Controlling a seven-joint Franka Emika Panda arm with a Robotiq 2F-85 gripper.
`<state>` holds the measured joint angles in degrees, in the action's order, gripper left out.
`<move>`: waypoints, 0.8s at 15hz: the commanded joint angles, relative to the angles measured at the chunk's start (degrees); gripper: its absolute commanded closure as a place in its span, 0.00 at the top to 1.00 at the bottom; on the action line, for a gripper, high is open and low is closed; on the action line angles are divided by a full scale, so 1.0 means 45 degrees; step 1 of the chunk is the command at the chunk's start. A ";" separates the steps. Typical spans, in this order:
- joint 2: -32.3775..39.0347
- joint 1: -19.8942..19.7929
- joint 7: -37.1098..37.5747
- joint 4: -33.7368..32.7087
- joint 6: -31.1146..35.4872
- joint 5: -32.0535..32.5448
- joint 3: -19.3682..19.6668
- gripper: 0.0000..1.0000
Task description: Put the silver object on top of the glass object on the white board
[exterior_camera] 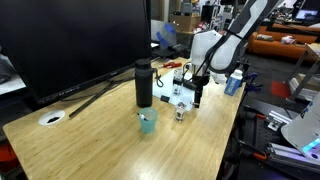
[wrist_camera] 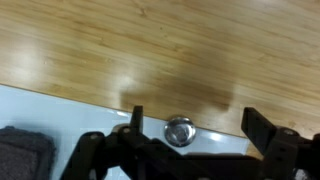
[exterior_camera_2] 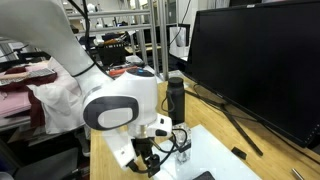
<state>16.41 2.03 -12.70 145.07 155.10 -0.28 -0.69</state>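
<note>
In the wrist view a small round silver object (wrist_camera: 179, 130) shows from above, near the edge of the white board (wrist_camera: 40, 108). It lies between my open gripper's (wrist_camera: 200, 128) two dark fingers, nearer one finger and touching neither. In an exterior view the gripper (exterior_camera: 197, 97) hangs just above the board (exterior_camera: 170, 100), beside a small glass object (exterior_camera: 181, 111) with a silver top. In an exterior view the glass (exterior_camera_2: 183, 152) stands on the board (exterior_camera_2: 220, 160) next to the gripper (exterior_camera_2: 150, 162). The glass itself is mostly out of sight in the wrist view.
A black bottle (exterior_camera: 144, 83) (exterior_camera_2: 176, 95) and a teal cup (exterior_camera: 148, 122) stand on the wooden table. A large monitor (exterior_camera: 70, 40) fills the back. A small round white disc (exterior_camera: 52, 118) lies near a corner. A dark item (wrist_camera: 20, 152) rests on the board.
</note>
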 commanded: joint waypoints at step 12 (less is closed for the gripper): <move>0.0435 -0.0567 -0.0001 -0.0599 0.0238 -0.0296 -0.0456 0.59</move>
<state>17.70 1.46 -12.35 142.82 155.29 -0.45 -1.12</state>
